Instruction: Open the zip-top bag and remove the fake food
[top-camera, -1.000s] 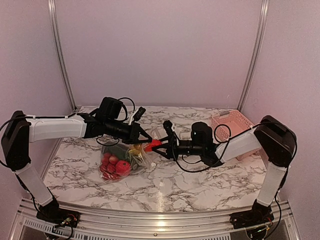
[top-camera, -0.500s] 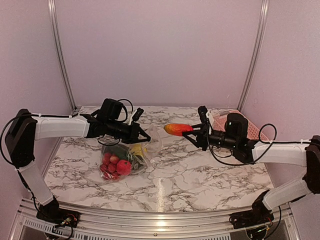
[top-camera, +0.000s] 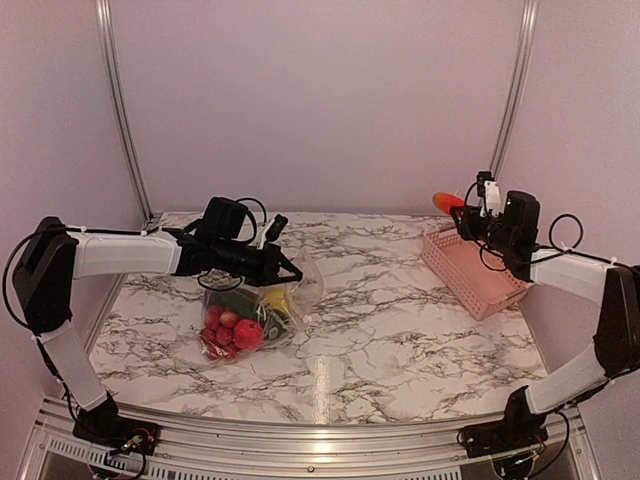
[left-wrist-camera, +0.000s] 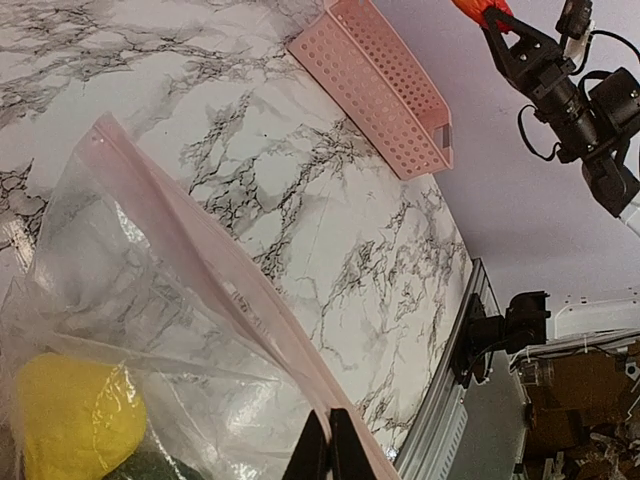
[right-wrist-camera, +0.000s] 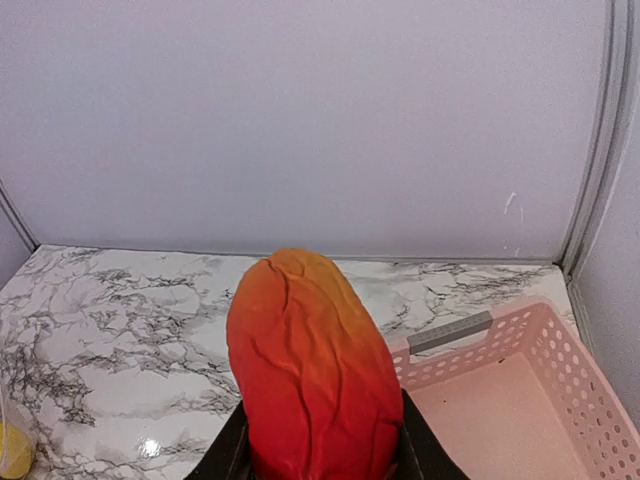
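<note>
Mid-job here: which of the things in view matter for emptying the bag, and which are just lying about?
Job in hand:
zip-top bag, pinched by the shut left claw
fake food inside it
orange-red piece, gripped in the right claw
pink basket

Lying about:
marble table

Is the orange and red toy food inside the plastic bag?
No, the right gripper holds the orange-red fake food up near the pink basket, away from the zip-top bag.
</note>
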